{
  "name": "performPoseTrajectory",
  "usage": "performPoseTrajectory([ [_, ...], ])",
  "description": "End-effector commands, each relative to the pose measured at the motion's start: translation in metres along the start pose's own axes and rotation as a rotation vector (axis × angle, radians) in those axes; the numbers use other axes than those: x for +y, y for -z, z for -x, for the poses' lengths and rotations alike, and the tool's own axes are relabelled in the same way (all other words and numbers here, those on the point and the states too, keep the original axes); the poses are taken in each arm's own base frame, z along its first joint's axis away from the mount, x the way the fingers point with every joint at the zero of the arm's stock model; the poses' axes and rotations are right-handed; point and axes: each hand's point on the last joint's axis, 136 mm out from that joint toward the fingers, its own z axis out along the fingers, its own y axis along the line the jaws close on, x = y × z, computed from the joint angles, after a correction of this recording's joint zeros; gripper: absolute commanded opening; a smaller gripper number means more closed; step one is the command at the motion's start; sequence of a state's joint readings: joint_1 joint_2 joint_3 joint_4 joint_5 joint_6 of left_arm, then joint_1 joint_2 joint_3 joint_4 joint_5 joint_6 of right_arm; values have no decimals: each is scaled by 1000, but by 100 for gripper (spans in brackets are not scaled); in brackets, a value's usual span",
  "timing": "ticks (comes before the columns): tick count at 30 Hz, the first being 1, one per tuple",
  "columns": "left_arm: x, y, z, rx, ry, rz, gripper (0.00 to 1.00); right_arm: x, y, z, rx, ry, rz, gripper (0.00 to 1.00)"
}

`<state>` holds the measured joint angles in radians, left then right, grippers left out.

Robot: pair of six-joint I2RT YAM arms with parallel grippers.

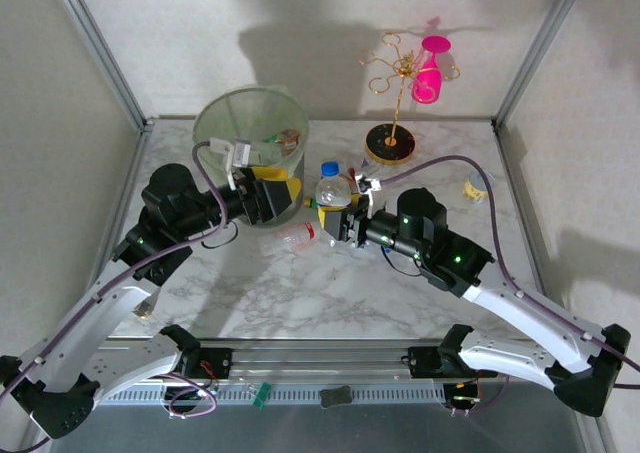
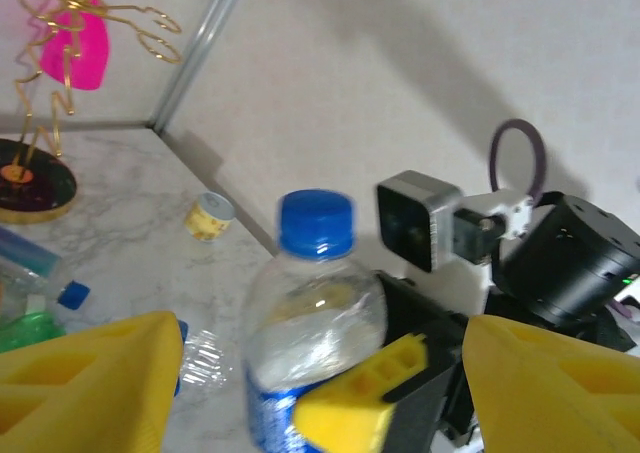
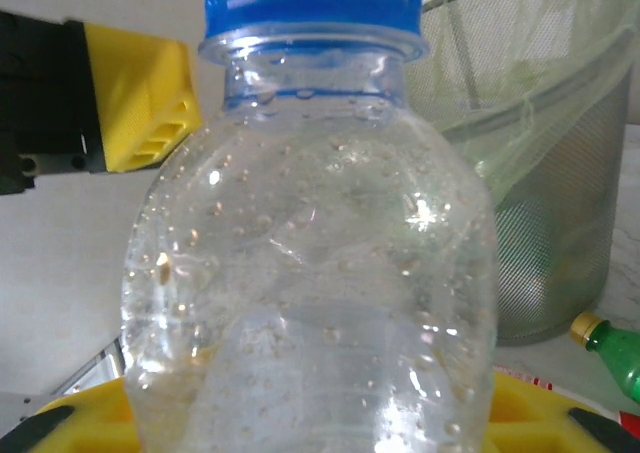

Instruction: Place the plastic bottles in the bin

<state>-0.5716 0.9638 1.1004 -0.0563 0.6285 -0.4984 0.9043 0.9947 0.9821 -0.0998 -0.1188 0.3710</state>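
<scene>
Overhead, the right gripper [image 1: 334,214] stood over the middle of the tabletop [image 1: 300,293]. Its jaws pinched the blue-capped bottle [image 1: 333,186] low on the body, which kept the bottle upright, cap up. The left gripper [image 1: 272,201] sat just left of it, close against the near right side of the bin [image 1: 215,123]. The bin stood at the far left of the tabletop with its liner folded over the rim. The pairing read as a hand-over: the bin lay on the left arm's side, so passing the bottle across likely spared the right arm a long reach. A clear bottle [image 1: 298,236] lay on its side just near of the two grippers, not yet binned. A gold stand [image 1: 398,83] carrying a pink glass [image 1: 430,71] stood to the right of the bin, apart from the work.

From the left wrist, the left gripper's yellow jaws stood spread, one to each side of the blue-capped bottle and clear of it, presumably held wide to take the body. One yellow jaw of the right gripper pressed against the bottle's label.

From the right wrist, the bottle rose close before the lens, gripped low. The bin [image 3: 545,173] stood beyond it, and a green bottle [image 3: 612,351] showed near its foot.
</scene>
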Motion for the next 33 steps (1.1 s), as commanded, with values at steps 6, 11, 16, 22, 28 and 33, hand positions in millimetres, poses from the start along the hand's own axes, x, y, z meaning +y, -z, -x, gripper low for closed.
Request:
performPoseTrajectory([
  [6,5,-20,-9,89,-64,18,72,30,-17,6,21,69,144,38],
  [11,18,-31,-15,126,-52,62,68,35,-17,4,24,74,169,38],
  [16,20,-40,-16,139,-59,77,65,37,-18,0,36,75,183,38],
  [22,19,-49,-20,159,-64,85,44,34,-17,-1,30,76,164,38],
  [28,13,-51,-14,143,-75,78,26,20,-19,-3,26,53,87,45],
  [33,12,-51,-4,101,-74,96,21,14,-20,0,19,45,48,70],
])
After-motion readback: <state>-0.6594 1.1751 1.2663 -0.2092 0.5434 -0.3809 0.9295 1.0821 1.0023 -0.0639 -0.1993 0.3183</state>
